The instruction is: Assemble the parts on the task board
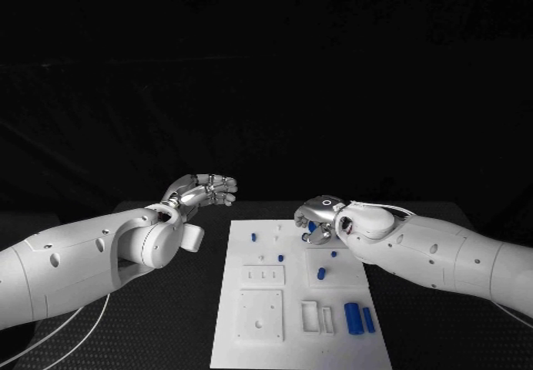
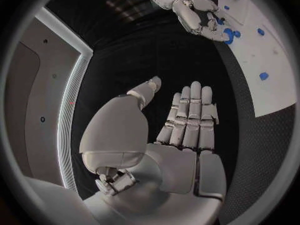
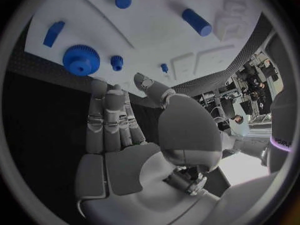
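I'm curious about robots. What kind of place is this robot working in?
Probably a robot lab or test room. A white task board with small blue parts like a round blue toothed gear lies on a black table, and two white robot arms reach over it.

My white task board (image 1: 266, 324) lies flat mid-table. Small blue parts sit scattered on it: two cylinders (image 1: 353, 317) side by side near its right edge, a gear (image 3: 81, 60) at its far end.

Head camera overlooks task board (image 1: 294, 308); both wrist cameras share it.
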Robot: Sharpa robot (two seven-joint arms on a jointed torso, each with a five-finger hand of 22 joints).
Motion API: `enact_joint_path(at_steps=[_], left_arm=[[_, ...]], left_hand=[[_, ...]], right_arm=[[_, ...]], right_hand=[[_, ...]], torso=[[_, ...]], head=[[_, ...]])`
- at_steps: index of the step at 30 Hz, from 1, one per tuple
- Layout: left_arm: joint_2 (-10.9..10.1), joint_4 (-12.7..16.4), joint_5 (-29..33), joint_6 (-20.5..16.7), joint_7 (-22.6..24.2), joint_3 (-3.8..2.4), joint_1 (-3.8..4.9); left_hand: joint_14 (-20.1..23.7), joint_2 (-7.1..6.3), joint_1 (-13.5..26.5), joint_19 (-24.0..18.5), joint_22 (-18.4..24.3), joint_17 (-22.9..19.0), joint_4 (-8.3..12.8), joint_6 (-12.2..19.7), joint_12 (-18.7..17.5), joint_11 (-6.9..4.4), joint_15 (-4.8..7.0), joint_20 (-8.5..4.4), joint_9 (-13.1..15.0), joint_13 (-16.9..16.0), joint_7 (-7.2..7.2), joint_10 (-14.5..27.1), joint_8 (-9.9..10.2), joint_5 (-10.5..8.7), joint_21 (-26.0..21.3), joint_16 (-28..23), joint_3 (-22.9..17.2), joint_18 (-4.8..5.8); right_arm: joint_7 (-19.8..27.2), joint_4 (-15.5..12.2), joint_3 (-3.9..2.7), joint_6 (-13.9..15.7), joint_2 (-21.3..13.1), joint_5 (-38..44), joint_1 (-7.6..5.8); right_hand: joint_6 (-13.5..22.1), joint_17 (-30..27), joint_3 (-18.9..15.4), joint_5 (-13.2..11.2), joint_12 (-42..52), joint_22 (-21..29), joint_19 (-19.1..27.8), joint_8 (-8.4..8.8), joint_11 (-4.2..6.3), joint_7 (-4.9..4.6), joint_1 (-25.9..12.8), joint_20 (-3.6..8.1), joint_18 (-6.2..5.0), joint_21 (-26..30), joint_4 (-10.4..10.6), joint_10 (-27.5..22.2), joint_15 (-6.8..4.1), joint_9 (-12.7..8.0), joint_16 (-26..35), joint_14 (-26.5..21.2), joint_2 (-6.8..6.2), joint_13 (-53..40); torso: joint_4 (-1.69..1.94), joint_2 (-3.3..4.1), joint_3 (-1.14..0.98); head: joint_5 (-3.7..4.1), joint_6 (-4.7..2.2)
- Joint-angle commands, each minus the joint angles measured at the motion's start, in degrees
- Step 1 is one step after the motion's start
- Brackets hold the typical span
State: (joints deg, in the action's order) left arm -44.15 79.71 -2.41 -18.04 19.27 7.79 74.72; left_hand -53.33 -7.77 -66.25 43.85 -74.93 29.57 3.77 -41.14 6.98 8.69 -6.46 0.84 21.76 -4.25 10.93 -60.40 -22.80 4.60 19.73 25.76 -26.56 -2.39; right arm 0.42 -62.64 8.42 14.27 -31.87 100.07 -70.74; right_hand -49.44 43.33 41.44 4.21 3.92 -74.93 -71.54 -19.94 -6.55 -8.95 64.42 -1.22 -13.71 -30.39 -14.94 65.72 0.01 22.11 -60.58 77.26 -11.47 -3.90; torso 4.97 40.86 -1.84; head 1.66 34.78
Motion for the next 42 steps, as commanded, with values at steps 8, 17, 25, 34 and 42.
enact_joint_path(at_steps=[8, 17, 25, 34, 42], left_arm=[[-0.2, 0.7, 0.3, 1.2, 0.2, -0.07, 0.07], [-0.1, 0.8, 0.3, 1.4, 0.2, -0.07, 0.07], [0.0, 0.8, 0.3, 1.4, 0.1, -0.08, 0.07], [0.1, 0.5, 0.3, 1.6, -0.1, -0.08, 0.06], [0.0, 0.4, 0.3, 1.8, -0.3, -0.08, 0.06]], left_hand=[[-0.5, 0.0, 0.6, 0.2, -1.0, 0.1, 0.4, -0.5, -0.4, 0.29, -0.08, -0.05, -0.1, 0.1, 0.4, -0.3, 0.3, 0.24, 0.0, -0.5, -0.1, -1.18], [-0.6, 0.0, 0.7, 0.2, -1.0, 0.2, 0.6, -0.5, -0.5, 0.32, -0.09, -0.04, -0.2, 0.1, 0.42, -0.3, 0.4, 0.24, 0.0, -0.6, -0.1, -1.18], [-0.6, 0.04, 0.8, 0.2, -1.0, 0.2, 0.6, -0.5, -0.6, 0.34, -0.1, -0.04, -0.2, 0.1, 0.43, -0.3, 0.5, 0.24, 0.0, -0.6, -0.2, -1.18], [-0.6, 0.09, 1.1, 0.2, -1.0, 0.3, 0.6, -0.5, -0.8, 0.39, -0.11, -0.03, -0.3, 0.2, 0.49, -0.3, 0.6, 0.25, 0.0, -0.7, -0.2, -1.18], [-0.6, 0.11, 1.2, 0.2, -1.0, 0.3, 0.7, -0.5, -0.9, 0.42, -0.11, -0.03, -0.3, 0.2, 0.53, -0.3, 0.7, 0.25, -0.1, -0.8, -0.3, -1.19]], right_arm=[[-0.9, 1.0, 0.31, -0.9, 0.3, 2.9, 0.23], [-1.1, 2.0, 0.45, -0.8, 1.0, 3.3, 0.4], [-1.1, 2.8, 0.75, -0.9, 1.2, 3.8, 0.69], [-1.3, 2.6, 0.77, -1.0, 0.9, 4.4, 0.76], [-1.8, 2.6, 0.77, -0.9, 0.5, 5.4, 0.76]], right_hand=[[0.2, -0.3, 0.5, -0.5, -0.2, -1.3, 0.1, 0.33, 0.01, 0.32, 0.2, 0.4, -1.29, -0.3, 0.0, -0.6, 0.01, 0.0, -0.7, -0.7, -0.92, 0.1], [0.3, -0.6, 0.9, -0.7, -0.2, -1.2, 0.2, 0.38, 0.03, 0.41, 0.3, 0.37, -1.29, -0.4, 0.1, -0.8, -0.01, 0.0, -1.0, -0.9, -1.08, 0.1], [0.1, -0.9, 1.4, -0.8, -0.1, -1.2, 0.3, 0.28, 0.09, 0.47, 0.4, 0.35, -1.29, -0.5, 0.4, -0.6, -0.06, 0.0, -1.3, -1.0, -0.92, 0.0], [-0.3, -1.4, 2.2, -1.0, 0.1, -1.2, 0.3, 0.07, 0.22, 0.56, 0.8, 0.36, -1.29, -0.7, 0.4, -0.1, -0.19, 0.1, -1.7, -1.1, -0.79, -0.1], [-0.6, -1.7, 2.7, -1.0, 0.1, -1.2, 0.3, -0.04, 0.3, 0.63, 1.1, 0.37, -1.29, -0.8, 0.3, 0.2, -0.26, 0.2, -2.1, -1.2, -0.64, -0.1]], torso=[[0.28, 1.07, -0.19], [0.51, 1.7, -0.29], [0.78, 2.17, -0.35], [0.75, 2.57, -0.46], [0.76, 2.8, -0.61]], head=[[0.25, -0.18], [0.32, -0.19], [0.57, -0.18], [0.49, -0.23], [0.52, -0.28]])
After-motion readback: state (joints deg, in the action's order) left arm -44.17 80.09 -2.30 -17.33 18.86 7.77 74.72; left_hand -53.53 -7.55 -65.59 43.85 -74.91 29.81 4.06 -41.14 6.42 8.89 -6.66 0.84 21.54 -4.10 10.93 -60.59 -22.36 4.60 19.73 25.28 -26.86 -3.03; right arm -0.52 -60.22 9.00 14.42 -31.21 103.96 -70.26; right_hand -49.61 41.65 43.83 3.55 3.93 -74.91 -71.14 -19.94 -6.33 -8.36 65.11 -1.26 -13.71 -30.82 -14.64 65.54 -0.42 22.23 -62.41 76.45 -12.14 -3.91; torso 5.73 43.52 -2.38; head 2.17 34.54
